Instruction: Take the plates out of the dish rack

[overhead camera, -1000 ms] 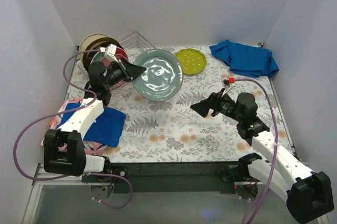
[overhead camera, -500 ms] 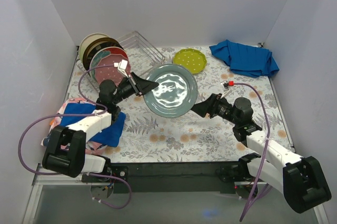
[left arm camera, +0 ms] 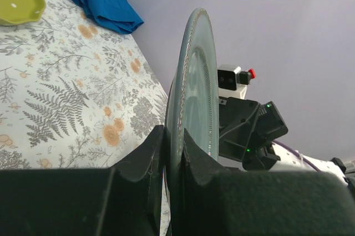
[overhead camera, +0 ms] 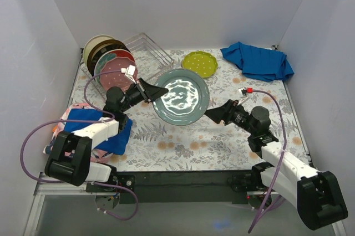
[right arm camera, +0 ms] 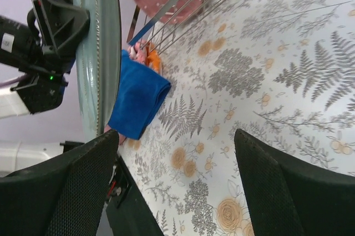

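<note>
Where the two arms meet: a grey plate point(overhead camera: 182, 96) is held up off the desk point(overhead camera: 183, 139), tilted, its glossy face turned toward the overhead camera.
Left hand: the left hand point(overhead camera: 161, 89) is clenched on the grey plate's left rim. From the left wrist, the rim runs straight down between the two black fingers point(left arm camera: 141, 153), one finger on each face of the plate point(left arm camera: 194, 81).
Right hand: the right hand point(overhead camera: 209, 115) is spread wide and holds nothing. It sits just beside the grey plate's lower right rim; whether it touches cannot be told. From the right wrist, only flowered desk shows between its fingers point(right arm camera: 72, 186), and the plate point(right arm camera: 97, 53) stands edge-on at the far left of that view.
Rack: the silver wire rack point(overhead camera: 148, 47) stands at the far left corner of the desk.
Plates in rack: several stand upright at its left end, a pink plate point(overhead camera: 113, 65) nearest, darker rims behind it, and a cream plate point(overhead camera: 97, 44) at the back.
Green plate: a green plate point(overhead camera: 200, 63) with pale dots lies flat on the desk, right of the rack, well apart from both hands.
Cloths: a far cloth point(overhead camera: 258, 60), blue and crumpled, lies at the far right corner. A near cloth point(overhead camera: 108, 131), also blue, lies under the left arm.
</note>
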You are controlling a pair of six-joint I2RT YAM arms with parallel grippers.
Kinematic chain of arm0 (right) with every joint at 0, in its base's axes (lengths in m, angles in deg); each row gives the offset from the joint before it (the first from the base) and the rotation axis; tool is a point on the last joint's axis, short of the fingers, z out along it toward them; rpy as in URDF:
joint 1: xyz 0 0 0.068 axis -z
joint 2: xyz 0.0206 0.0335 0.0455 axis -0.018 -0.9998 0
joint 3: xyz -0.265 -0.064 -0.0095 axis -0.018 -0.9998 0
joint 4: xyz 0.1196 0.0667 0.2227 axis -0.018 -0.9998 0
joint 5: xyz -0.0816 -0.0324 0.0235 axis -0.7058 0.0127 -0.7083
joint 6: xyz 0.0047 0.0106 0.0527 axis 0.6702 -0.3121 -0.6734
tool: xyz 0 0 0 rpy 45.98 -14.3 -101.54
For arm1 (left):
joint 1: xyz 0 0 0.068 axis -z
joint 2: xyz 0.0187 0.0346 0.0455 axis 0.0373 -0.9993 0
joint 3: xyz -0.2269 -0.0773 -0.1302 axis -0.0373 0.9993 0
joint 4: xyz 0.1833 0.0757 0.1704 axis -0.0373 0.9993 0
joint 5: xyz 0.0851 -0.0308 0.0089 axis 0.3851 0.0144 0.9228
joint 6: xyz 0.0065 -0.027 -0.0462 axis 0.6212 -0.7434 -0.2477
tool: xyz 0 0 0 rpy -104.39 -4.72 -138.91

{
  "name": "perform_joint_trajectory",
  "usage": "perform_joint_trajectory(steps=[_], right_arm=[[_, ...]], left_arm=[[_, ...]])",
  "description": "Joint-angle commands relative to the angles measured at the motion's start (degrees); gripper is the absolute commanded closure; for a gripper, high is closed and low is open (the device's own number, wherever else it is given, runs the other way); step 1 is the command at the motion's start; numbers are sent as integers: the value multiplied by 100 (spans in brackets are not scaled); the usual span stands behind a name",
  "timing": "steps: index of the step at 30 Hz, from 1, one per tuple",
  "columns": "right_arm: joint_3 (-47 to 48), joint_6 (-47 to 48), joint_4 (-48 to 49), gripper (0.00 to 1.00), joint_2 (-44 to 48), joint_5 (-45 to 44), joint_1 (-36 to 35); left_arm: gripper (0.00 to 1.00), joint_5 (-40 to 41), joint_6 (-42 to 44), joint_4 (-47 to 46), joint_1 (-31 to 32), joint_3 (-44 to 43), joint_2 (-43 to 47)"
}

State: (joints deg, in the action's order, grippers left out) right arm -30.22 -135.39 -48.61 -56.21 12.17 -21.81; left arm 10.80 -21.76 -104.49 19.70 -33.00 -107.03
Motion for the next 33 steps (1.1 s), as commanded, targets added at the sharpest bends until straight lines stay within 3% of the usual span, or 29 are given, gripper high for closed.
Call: perform_joint_trajectory(steps=[1, 6, 14, 24, 27, 28, 29, 30, 31, 32, 33], right_arm=[[-182, -60, -97, 10, 518, -431, 345], [108, 107, -89, 9, 599, -151, 434], [451, 266, 96, 9, 134, 649, 434], [346, 81, 430, 15, -166, 737, 337], [319, -33, 518, 30, -236, 773, 328], [311, -51, 527, 49, -236, 738, 320], [276, -86, 527, 58, -228, 685, 328], [249, -138, 535, 68, -219, 641, 320], [232, -156, 536, 94, -210, 519, 320], [205, -235, 536, 99, -184, 448, 328], [153, -279, 553, 99, -157, 369, 328]], left_arm=[[100, 483, 255, 183, 37, -69, 679], [100, 870, 485, 764, 46, 186, 1102], [100, 290, -86, -193, 370, 195, 366], [100, -114, -649, -1371, 687, 257, -312], [100, -141, -693, -1539, 705, 274, -365], [100, -158, -693, -1495, 705, 248, -383], [99, -202, -649, -1443, 705, 222, -409], [88, -228, -597, -1355, 705, 195, -426], [80, -237, -527, -1015, 705, 160, -453], [76, -246, -369, -820, 713, 64, -453], [60, -237, -289, -653, 714, 20, -453]])
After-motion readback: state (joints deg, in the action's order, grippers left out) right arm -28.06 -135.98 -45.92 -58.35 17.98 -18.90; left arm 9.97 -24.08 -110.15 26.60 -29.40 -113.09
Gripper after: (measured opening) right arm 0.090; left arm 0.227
